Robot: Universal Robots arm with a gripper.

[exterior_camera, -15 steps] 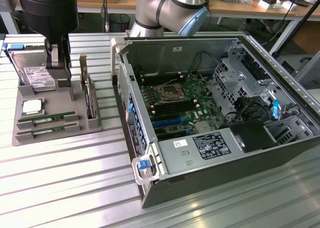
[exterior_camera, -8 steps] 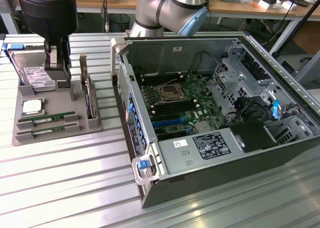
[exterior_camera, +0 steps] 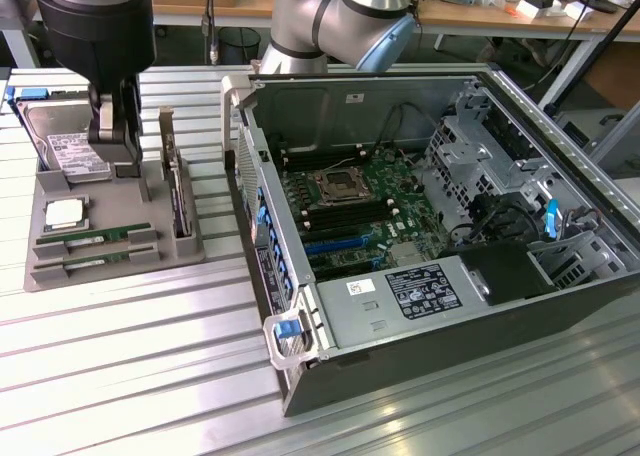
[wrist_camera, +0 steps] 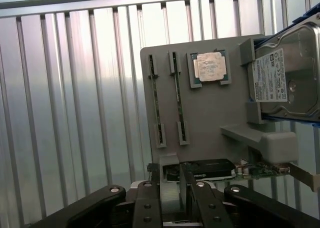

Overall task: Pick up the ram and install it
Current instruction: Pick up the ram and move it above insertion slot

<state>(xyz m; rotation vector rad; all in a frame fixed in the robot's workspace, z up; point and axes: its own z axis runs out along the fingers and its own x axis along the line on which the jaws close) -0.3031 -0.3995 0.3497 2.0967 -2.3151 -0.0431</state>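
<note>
Gripper (exterior_camera: 117,156): jaws apart, empty, over the tray (exterior_camera: 110,274).
Ram (wrist_camera: 156,100): two sticks seated in tray.
Computer case (exterior_camera: 450,366): open beside tray, exterior view.

the ram (exterior_camera: 95,235) is a long, thin green stick standing on edge, its ends held in slots of the grey tray (exterior_camera: 150,216). a second stick (exterior_camera: 100,257) of the same kind lies parallel just beside it.

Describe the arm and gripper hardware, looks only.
The arm is built from round silver-grey segments, with a pale blue cap on the joint. The wrist end is a bulky black cylinder. The gripper has black linkage bars studded with round silver bolt heads, set around a grey centre piece.
</note>
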